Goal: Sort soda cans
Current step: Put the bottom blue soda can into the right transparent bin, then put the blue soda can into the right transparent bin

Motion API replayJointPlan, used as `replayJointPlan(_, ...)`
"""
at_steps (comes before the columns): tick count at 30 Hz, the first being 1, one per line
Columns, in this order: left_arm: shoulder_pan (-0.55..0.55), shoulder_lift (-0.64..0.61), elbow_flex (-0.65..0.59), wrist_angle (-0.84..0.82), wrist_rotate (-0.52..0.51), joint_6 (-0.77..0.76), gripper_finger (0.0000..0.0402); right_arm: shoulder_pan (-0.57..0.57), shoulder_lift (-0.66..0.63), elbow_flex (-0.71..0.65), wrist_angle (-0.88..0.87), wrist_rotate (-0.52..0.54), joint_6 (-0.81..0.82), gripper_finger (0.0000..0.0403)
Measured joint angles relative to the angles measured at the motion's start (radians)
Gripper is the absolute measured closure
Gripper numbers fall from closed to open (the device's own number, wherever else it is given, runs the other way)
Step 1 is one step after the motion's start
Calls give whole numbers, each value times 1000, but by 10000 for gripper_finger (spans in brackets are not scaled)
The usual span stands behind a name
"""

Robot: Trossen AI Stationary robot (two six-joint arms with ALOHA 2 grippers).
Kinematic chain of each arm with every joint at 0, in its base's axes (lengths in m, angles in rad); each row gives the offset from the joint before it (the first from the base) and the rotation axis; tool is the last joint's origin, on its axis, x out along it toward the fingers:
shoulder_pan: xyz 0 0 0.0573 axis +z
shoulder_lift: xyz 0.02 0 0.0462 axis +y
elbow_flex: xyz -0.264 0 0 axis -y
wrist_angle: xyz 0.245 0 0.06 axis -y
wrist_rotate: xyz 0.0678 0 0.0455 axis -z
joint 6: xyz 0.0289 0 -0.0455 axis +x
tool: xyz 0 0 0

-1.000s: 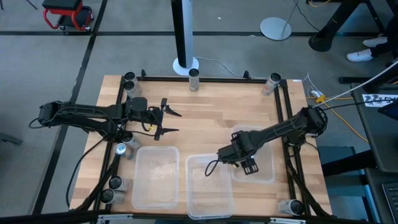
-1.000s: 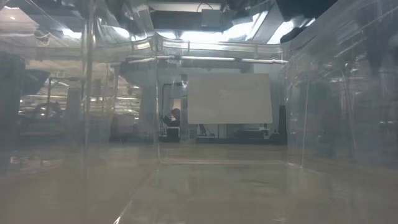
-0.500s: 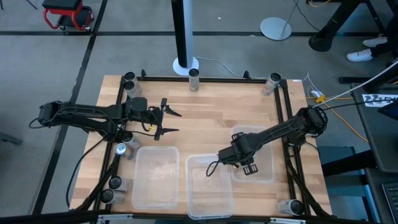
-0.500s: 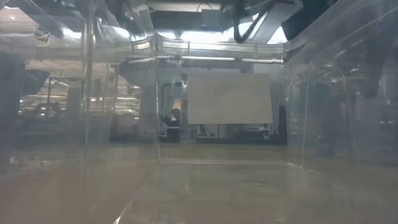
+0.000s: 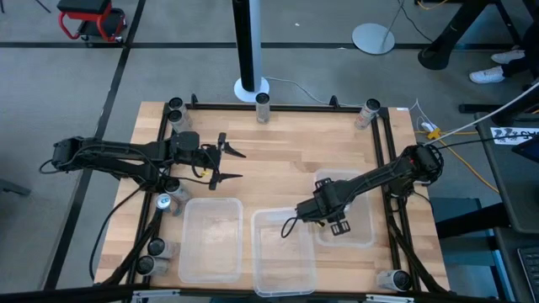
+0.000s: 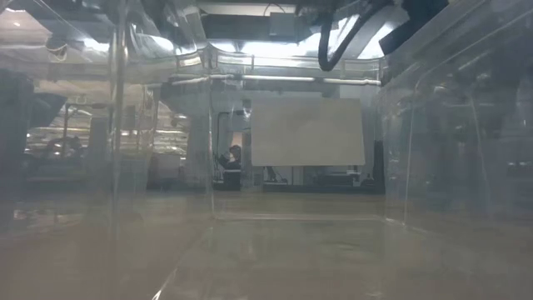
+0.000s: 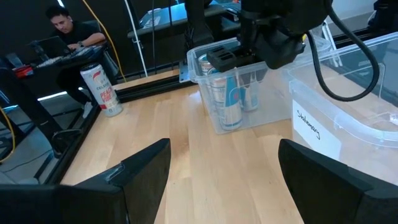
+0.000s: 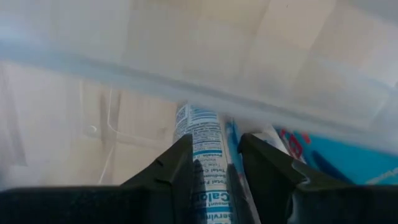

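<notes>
Closure on the right side is what has changed: over the last second the right gripper (image 5: 337,223) has drawn its jaws in, and the wrist view now shows them pinching a blue-and-white can (image 8: 202,155) by its sides. The arm itself has barely shifted. That can stands inside the small clear bin (image 5: 364,240) by the table's (image 5: 286,147) right edge, among other cans of the same kind, so I judge this a grip taken within the bin, not a drop. Room is tight there, with the bin's wall close ahead of the fingers and the middle bin (image 5: 285,252) just beside, so straight up looks like the only clean way out. The left gripper (image 5: 234,165) waits with jaws spread and empty near the left edge, over bare wood. Loose cans (image 5: 263,103) line the table's edges and corners, several of them close by the left arm.
</notes>
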Motion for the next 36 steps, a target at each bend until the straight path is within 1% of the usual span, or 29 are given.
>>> replayJointPlan(11, 0, 0, 0, 0, 0, 0, 114, 0, 1, -2, -153, -59, 27, 267)
replayJointPlan(22, 0, 0, 0, 0, 0, 0, 114, 1, 0, 2, -121, -68, 9, 267)
replayJointPlan(24, 0, 0, 0, 0, 0, -11, 114, 1, 0, 28, -145, -82, 0, 267)
replayJointPlan(28, 1, 0, 0, 1, -1, -46, 114, 1, -1, 138, -213, -92, -27, 267)
replayJointPlan(30, 2, 0, 0, 6, -17, -72, 114, 1, -1, 214, -254, -65, -42, 267)
replayJointPlan(32, 2, 0, 1, 6, -57, -98, 114, 1, -2, 291, -262, -4, -74, 267)
replayJointPlan(34, 2, 0, 2, 4, -97, -111, 114, 1, -10, 358, -254, 103, -128, 267)
replayJointPlan(36, 3, 0, 17, -10, -123, -116, 114, 7, -17, 421, -254, 244, -197, 267)
